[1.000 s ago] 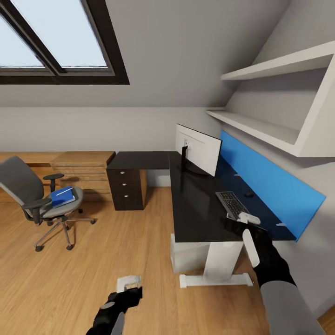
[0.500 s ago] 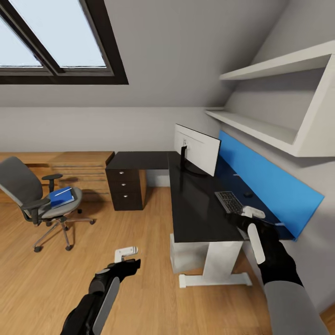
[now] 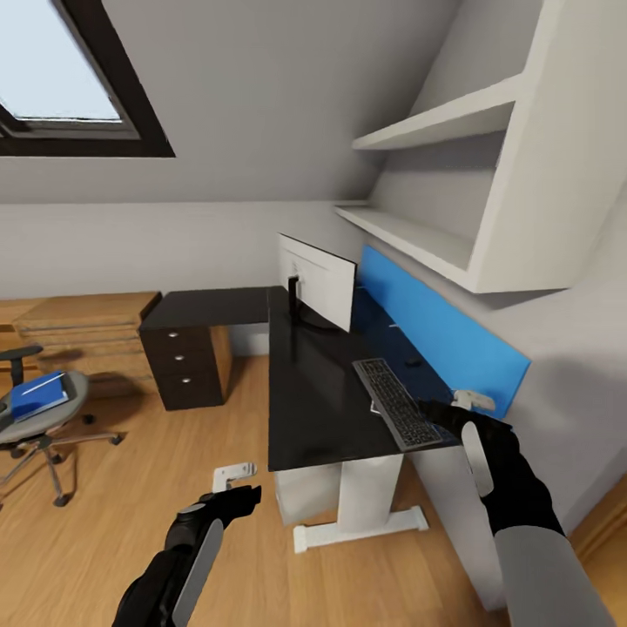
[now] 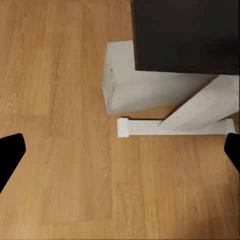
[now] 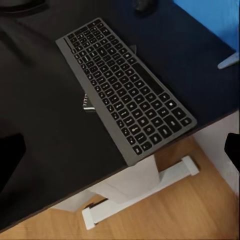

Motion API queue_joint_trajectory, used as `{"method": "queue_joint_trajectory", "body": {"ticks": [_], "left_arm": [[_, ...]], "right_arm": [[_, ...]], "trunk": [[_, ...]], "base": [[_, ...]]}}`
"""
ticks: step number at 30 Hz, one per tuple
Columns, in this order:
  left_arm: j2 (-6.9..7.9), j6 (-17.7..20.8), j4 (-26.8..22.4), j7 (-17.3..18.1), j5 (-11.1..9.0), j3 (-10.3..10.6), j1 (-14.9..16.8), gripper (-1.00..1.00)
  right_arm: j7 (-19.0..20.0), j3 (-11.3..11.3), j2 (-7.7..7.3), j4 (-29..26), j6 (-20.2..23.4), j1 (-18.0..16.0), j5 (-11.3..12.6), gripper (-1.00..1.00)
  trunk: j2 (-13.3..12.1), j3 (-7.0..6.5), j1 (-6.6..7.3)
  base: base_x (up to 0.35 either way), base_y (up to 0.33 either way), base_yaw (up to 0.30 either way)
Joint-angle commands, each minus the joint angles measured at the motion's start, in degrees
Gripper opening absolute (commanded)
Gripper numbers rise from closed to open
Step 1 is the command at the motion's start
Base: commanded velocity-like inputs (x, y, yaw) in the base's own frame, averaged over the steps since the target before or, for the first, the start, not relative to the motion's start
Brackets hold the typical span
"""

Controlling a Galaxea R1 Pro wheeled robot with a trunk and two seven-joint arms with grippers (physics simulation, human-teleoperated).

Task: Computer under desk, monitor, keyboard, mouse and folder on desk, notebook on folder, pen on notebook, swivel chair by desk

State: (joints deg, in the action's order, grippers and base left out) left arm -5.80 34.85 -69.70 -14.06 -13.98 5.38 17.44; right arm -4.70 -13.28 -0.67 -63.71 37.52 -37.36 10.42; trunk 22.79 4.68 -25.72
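Note:
The black desk point(image 3: 309, 409) carries the white-backed monitor point(image 3: 318, 279) at its far end and the dark keyboard point(image 3: 396, 402) nearer me. The keyboard point(image 5: 125, 85) juts over the desk's front edge, and a spiral-bound edge point(image 5: 88, 103) peeks from under it. A small dark mouse point(image 5: 145, 4) lies beyond it by the blue panel. The white computer point(image 4: 150, 85) stands on the floor under the desk. My right gripper point(image 3: 472, 402) hovers open over the keyboard's near end. My left gripper point(image 3: 233, 475) hangs open above the floor. The grey swivel chair point(image 3: 74, 402), far left, holds a blue folder point(image 3: 39, 394).
A dark drawer unit point(image 3: 185, 366) and wooden drawers point(image 3: 78, 326) line the back wall. White shelves point(image 3: 435, 235) and a blue panel point(image 3: 440, 335) sit above the desk's right side. The desk's white foot point(image 4: 175, 126) rests on open wooden floor point(image 3: 157, 488).
The whole view has swung to the right, so the desk and chair sit further left in the picture. My left arm rose a second ago and now holds still.

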Motion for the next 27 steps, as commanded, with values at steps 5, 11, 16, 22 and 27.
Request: {"method": "queue_joint_trajectory", "body": {"ticks": [5, 11, 16, 22, 27], "left_arm": [[0.00, 0.1, 0.1, -0.5, -0.6, 0.1, 0.0, 1.00], [0.00, 0.1, 0.1, -0.5, -0.6, 0.1, 0.0, 1.00], [0.00, 0.1, 0.1, -0.5, -0.6, 0.1, 0.0, 1.00], [0.00, 0.1, 0.1, -0.5, -0.7, 0.1, 0.0, 1.00], [0.00, 0.0, 0.1, -0.5, -0.8, 0.1, 0.0, 1.00]], "right_arm": [[-0.5, 1.2, -0.02, 0.4, -0.1, 0.0, -0.1, 1.00], [-0.5, 2.0, -0.05, 0.7, -1.8, 0.0, -1.2, 1.00], [-0.5, 2.4, -0.16, 3.0, -4.9, 0.0, -1.7, 1.00], [-0.5, 7.2, -0.14, 7.9, -9.1, 0.0, -3.9, 1.00], [-0.5, 16.9, -0.33, 10.5, -13.4, 0.0, -4.8, 1.00]], "trunk": [[0.1, 0.13, -0.06], [0.1, 0.13, -0.06], [0.1, 0.13, -0.06], [0.1, 0.13, -0.06], [0.1, 0.13, -0.06]], "base": [[0.227, -0.262, -0.170], [0.235, -0.256, -0.046], [0.237, -0.255, -0.010], [0.210, -0.206, -0.002], [0.054, -0.046, 0.000]]}}
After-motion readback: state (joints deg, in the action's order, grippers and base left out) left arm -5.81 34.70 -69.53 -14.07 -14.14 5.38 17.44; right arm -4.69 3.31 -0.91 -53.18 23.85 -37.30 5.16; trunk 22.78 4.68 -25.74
